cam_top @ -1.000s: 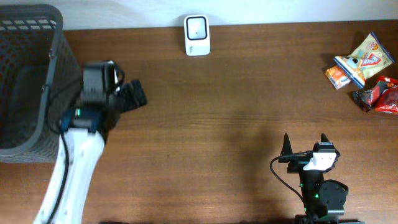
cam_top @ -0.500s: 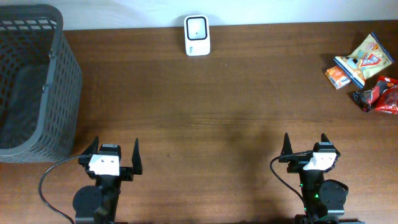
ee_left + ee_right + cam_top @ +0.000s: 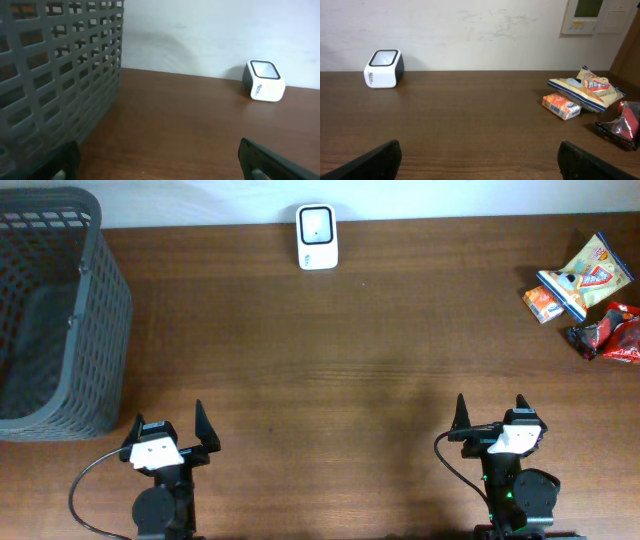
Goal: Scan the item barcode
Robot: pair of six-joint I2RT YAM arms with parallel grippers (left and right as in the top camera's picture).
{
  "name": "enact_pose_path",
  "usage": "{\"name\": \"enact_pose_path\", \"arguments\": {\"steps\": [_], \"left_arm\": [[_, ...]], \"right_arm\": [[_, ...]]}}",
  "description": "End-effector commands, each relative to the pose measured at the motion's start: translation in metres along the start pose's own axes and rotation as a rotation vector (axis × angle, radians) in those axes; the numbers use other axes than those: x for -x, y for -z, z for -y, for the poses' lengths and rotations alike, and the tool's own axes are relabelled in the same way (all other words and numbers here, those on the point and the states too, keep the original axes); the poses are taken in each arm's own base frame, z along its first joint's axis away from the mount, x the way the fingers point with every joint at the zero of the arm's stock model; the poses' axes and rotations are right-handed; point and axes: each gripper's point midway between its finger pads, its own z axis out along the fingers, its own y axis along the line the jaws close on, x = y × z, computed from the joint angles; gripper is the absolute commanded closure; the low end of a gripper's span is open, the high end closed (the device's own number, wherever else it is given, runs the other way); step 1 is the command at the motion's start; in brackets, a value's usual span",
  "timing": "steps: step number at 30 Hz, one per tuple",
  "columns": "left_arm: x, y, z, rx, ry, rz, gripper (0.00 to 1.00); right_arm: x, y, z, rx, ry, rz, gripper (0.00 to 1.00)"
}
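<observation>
The brown wooden worktop (image 3: pixel 350 360) carries a grey mesh basket (image 3: pixel 102 310) at its back left corner and a white scanner (image 3: pixel 317 236) mid back edge. A yellow packet (image 3: pixel 590 275), orange packet (image 3: pixel 543 303) and red packet (image 3: pixel 610 337) lie near the back right corner.

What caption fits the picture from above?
Both open: left end effector, right end effector; scanner ahead, snack packets right, basket left.
</observation>
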Motion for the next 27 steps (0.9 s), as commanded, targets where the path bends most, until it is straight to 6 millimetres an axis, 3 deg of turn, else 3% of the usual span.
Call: {"name": "enact_pose_path", "arguments": {"steps": [1, 4, 27], "left_arm": [[-0.002, 0.000, 0.005, -0.032, -0.080, -0.006, 0.01], [-0.006, 0.001, 0.017, -0.104, -0.174, -0.013, 0.01], [-0.005, 0.001, 0.010, -0.065, -0.059, -0.017, 0.01]], "right_arm": [[-0.003, 0.000, 0.000, -0.004, 0.007, -0.005, 0.01], [-0.003, 0.000, 0.000, -0.004, 0.007, -0.005, 0.02], [-0.003, 0.000, 0.000, -0.004, 0.007, -0.005, 0.01]]}}
